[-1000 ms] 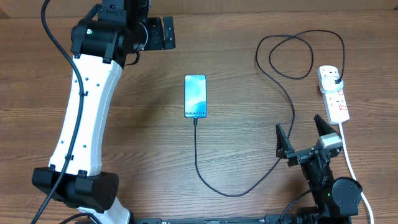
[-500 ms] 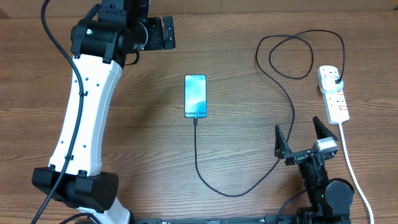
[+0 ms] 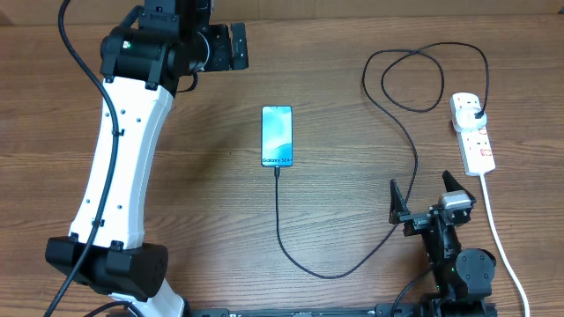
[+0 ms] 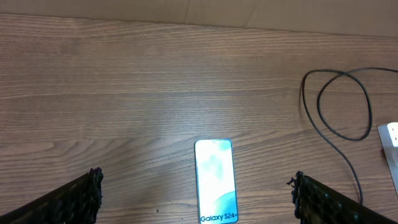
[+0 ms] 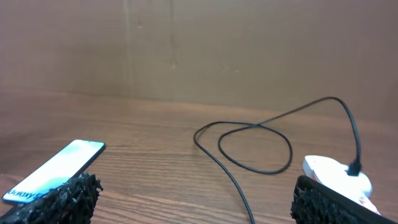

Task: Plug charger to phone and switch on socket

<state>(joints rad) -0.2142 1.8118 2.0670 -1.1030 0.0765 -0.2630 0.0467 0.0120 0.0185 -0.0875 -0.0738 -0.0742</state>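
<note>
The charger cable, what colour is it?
The charger cable is black; the overhead view shows it best.

Lit phone [image 3: 277, 136] flat mid-table, looped black charger [image 3: 278, 211] from its near end to white socket [image 3: 474, 136].

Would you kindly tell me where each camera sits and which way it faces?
Overhead: above the table, looking straight down at phone, charger, socket; both arms show, left gripper and right gripper open.
Left wrist: behind the left gripper, angled down at the phone; own fingers in the bottom corners.
Right wrist: low over the table, looking nearly level across it; own fingers at the bottom corners.
Shared: all three see the phone and the charger's loop.
</note>
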